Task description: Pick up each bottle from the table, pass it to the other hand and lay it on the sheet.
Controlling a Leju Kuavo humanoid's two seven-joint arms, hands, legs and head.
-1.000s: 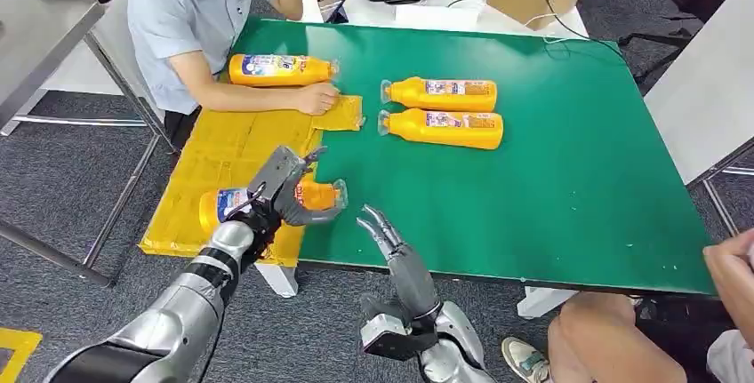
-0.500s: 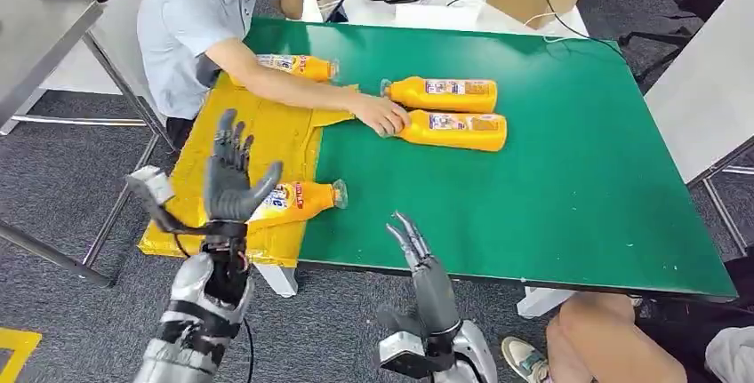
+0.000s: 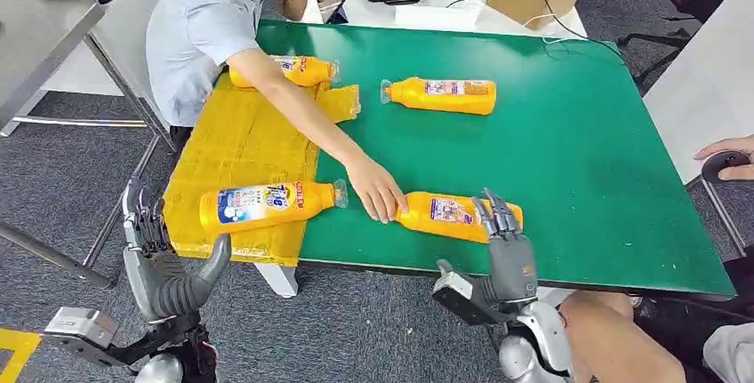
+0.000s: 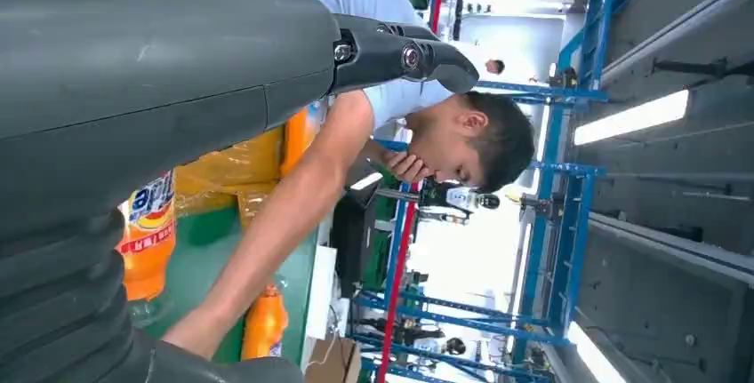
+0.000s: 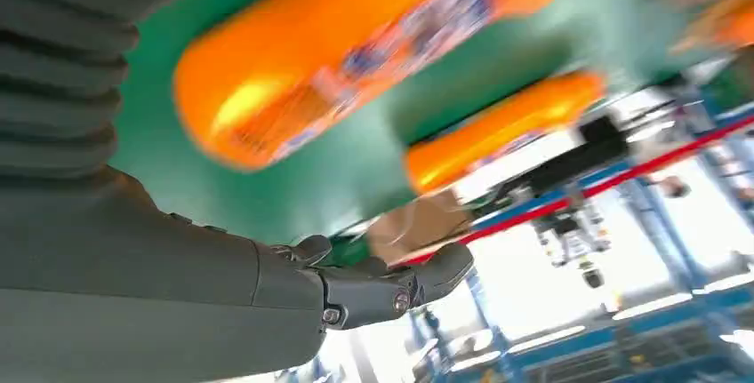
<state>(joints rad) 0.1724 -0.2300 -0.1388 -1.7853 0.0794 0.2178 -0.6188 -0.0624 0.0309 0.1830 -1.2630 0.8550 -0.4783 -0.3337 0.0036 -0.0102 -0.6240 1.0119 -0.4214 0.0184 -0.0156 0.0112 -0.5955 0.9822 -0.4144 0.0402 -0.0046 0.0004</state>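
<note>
Reaching up at the table's near edge, the right hand (image 3: 503, 254) holds nothing, its dark fingers straight and a little apart, tips just at the nearest bottle (image 3: 458, 216); whether they touch it I cannot tell. That bottle is smooth orange plastic with a printed label, lying on the green table (image 3: 587, 152). A person's hand (image 3: 378, 192) rests on its cap end. Off the table's corner, the left hand (image 3: 164, 267) stands empty too, fingers spread and thumb out. Just beyond it a second bottle (image 3: 267, 204) lies on the crinkled yellow sheet (image 3: 240, 139). Farther off, a third bottle (image 3: 442, 95) lies on the green, and a fourth (image 3: 298, 69) at the sheet's far edge.
</note>
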